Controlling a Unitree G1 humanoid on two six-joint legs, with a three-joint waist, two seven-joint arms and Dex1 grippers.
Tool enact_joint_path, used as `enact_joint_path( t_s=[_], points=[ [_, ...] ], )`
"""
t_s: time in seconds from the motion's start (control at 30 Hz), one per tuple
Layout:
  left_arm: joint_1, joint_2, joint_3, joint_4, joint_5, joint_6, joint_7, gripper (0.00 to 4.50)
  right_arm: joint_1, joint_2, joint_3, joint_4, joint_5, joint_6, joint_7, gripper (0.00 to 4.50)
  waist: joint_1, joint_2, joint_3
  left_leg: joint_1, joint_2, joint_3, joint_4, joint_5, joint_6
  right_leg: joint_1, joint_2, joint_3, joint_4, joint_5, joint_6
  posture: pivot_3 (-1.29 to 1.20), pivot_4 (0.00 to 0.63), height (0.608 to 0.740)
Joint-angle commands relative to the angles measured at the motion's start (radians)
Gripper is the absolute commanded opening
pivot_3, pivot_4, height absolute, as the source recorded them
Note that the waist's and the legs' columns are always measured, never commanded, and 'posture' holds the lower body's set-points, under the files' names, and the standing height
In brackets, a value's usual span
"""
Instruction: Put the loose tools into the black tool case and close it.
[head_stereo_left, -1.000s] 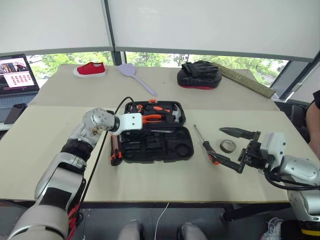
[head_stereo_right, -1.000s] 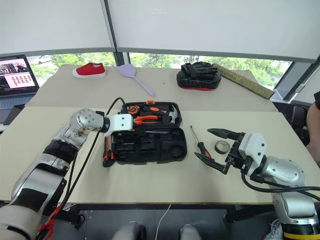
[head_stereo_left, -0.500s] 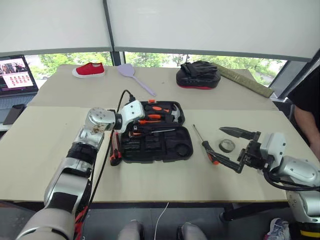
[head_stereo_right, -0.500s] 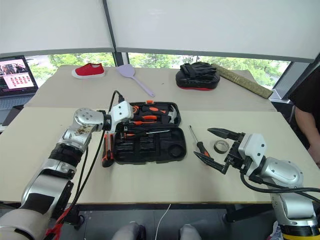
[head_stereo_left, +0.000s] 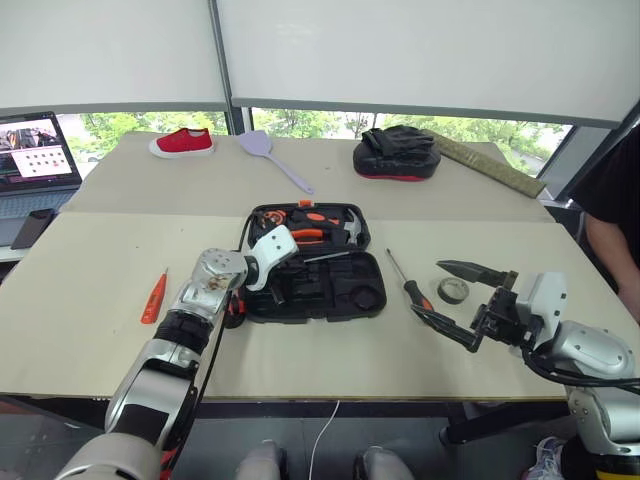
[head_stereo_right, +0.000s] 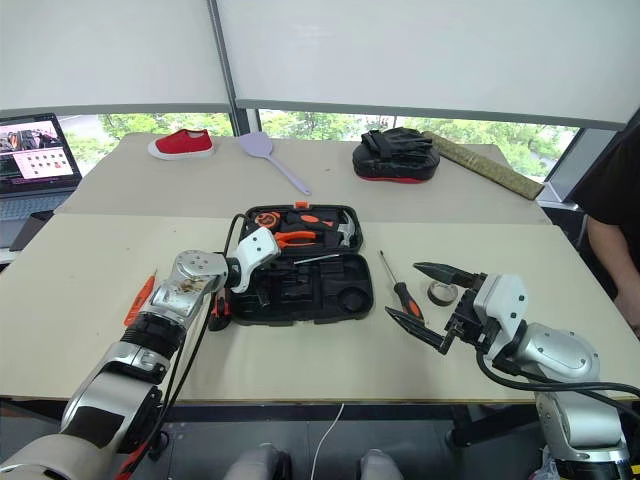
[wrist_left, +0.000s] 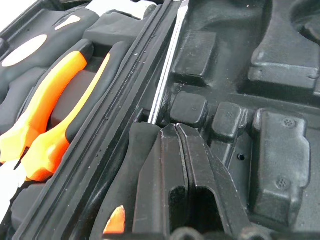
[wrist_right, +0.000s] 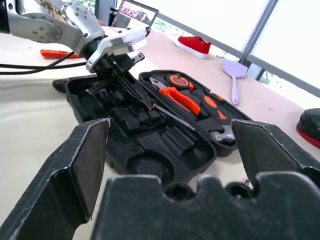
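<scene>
Currently left gripper clenched on screwdriver in tool case; right gripper spread, empty. Misseated shaft could block lid.

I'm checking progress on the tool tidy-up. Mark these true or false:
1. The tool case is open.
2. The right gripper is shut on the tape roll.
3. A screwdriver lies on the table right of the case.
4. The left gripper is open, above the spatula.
1. True: the black tool case lies open.
2. False: the right gripper is open; the tape roll lies on the table.
3. True: the screwdriver lies there.
4. False: the left gripper is shut, inside the case; the lilac spatula lies far off.
</scene>
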Motion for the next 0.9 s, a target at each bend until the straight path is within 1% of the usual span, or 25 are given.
enact_joint_path(
  t_s=[0.03,0.1,0.23,0.37,0.47,0.6,0.73,0.83,0.9],
  points=[
    [0.025,-0.002,0.013,-0.081,-0.063,0.037,-0.071,0.06,0.001,0.001,-0.023,-0.041,0.013,0.006,-0.011,4.5,0.0,0.0,0.0,0.0,0.0,0.0,0.0,0.0,0.0,-0.001,0.0,0.001,0.001,0.0,0.0,0.0,0.15,0.74],
    [0.027,0.006,0.034,-0.11,-0.087,0.035,-0.084,0.06,0.004,0.001,-0.025,-0.043,0.014,0.007,-0.011,4.5,0.002,0.0,0.0,-0.001,0.0,0.0,0.0,0.0,0.0,-0.001,0.0,0.001,0.001,0.0,0.0,0.0,0.15,0.74],
    [0.007,-0.002,0.105,-0.123,-0.152,0.058,-0.059,0.06,0.006,0.001,-0.028,-0.043,0.015,0.009,-0.013,4.5,0.002,0.0,0.0,-0.002,0.0,0.0,0.0,0.0,0.0,-0.002,0.0,0.001,0.0,0.0,0.0,0.0,0.15,0.74],
    [-0.021,-0.02,0.136,-0.063,-0.146,0.051,0.024,0.06,0.005,0.004,-0.026,-0.038,0.012,0.007,-0.015,4.5,0.001,0.0,0.0,-0.002,-0.001,0.0,0.0,0.0,0.0,-0.002,0.0,0.001,0.0,0.0,0.0,0.0,0.15,0.74],
    [-0.029,-0.027,0.122,-0.034,-0.123,0.056,0.059,0.06,0.003,0.007,-0.022,-0.038,0.011,0.007,-0.018,4.5,0.001,0.0,0.0,-0.002,-0.001,0.0,0.0,0.0,0.0,-0.002,0.0,0.001,0.001,0.0,0.0,0.0,0.15,0.74],
    [-0.001,-0.017,0.041,-0.018,-0.065,0.06,0.034,0.06,0.004,0.008,-0.022,-0.039,0.009,0.006,-0.02,4.5,0.0,0.0,0.0,-0.002,-0.001,0.0,0.0,0.0,0.0,-0.002,0.0,0.001,0.001,0.0,0.0,0.0,0.15,0.74],
    [-0.006,-0.03,0.026,0.031,-0.036,0.099,0.083,0.06,0.01,0.011,-0.023,-0.039,0.006,0.003,-0.023,4.5,0.001,0.0,0.0,-0.002,-0.001,0.0,0.0,0.0,0.0,-0.002,0.0,0.001,0.001,0.0,0.0,0.0,0.15,0.74],
    [0.007,-0.033,0.001,0.014,-0.029,0.113,0.062,0.06,0.015,0.015,-0.021,-0.041,0.004,0.002,-0.028,4.5,0.001,0.0,0.0,0.0,0.0,0.0,0.0,0.0,0.0,0.0,0.0,0.001,0.001,0.0,0.0,0.0,0.15,0.74],
    [0.022,-0.034,0.008,-0.013,-0.049,0.107,0.049,0.06,0.016,0.017,-0.022,-0.043,0.002,0.001,-0.032,4.5,0.001,0.0,0.0,0.0,0.0,0.0,0.0,0.0,0.0,0.0,0.0,0.001,0.001,0.0,0.0,0.0,0.15,0.74]
  ],
)
